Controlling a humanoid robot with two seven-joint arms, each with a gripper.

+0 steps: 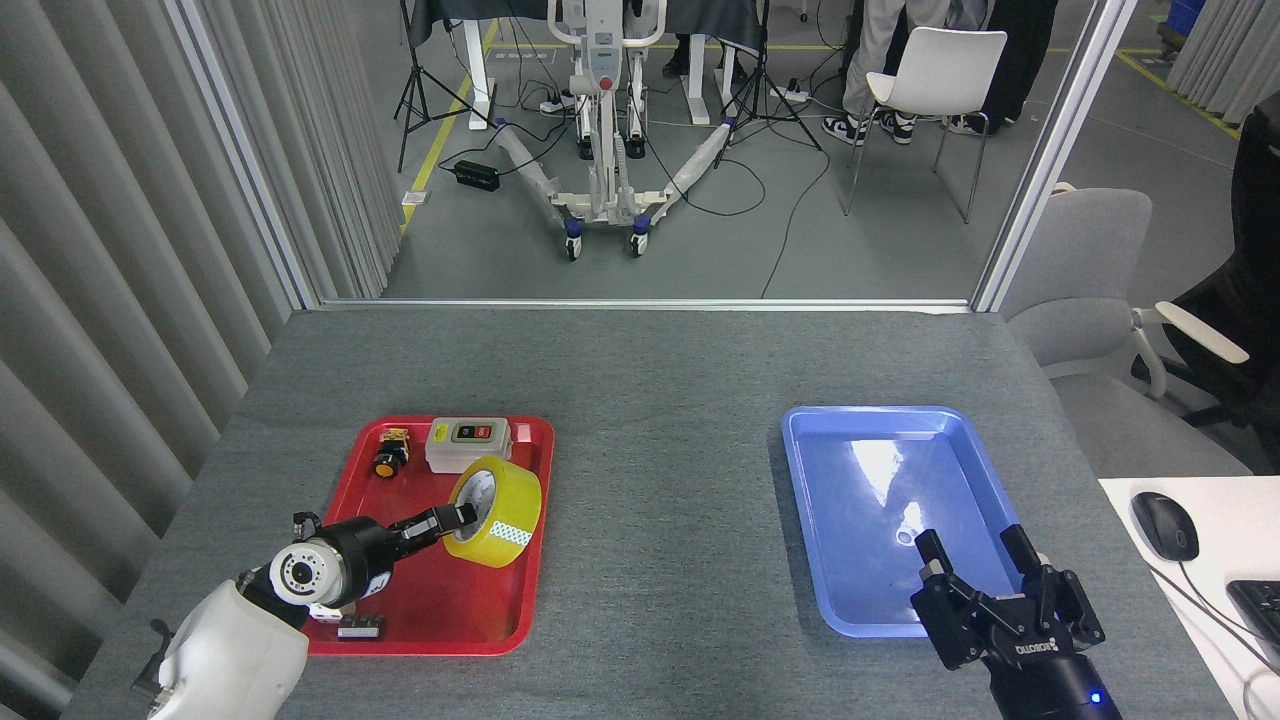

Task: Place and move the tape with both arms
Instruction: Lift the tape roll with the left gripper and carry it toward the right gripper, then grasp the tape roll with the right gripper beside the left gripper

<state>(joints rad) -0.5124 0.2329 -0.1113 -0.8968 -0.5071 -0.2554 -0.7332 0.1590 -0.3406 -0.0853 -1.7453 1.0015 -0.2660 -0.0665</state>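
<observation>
Your left pincer [455, 518] is closed on the tape [492, 498], one finger through the core and the other hidden by the roll. The roll hangs tilted on its edge above the red tray [520, 600], just beyond the pincer's tips, and looks lifted clear of the tray floor, though this angle does not settle that.

Your right pincer [985, 560] stands open and empty, fingers spread, over the near edge of the blue tray [800, 500], well apart from the tape.

Risks from here, as I judge them:
- The grip catches only one wall of the roll. A quick swing could let the tape pivot on the finger or slip off, since its weight sits out past the tips.
- The switch box [468, 444] lies just beyond the tape and the small button [388, 464] to the left of the pincer; a low or wide sweep could knock them.
- The tray's right rim is close below the tape; carrying it out too low could snag the rim and drag the tray across the counter [660, 380].
- If you plan a handover, the right pincer has most of the roll, its far side, free to take hold of.

Hard to make out: the outer finger of the left pincer, how tight the hold is, and the parts near the left wrist, mostly covered by the arm. The right arm is cut off at the bottom edge.
</observation>
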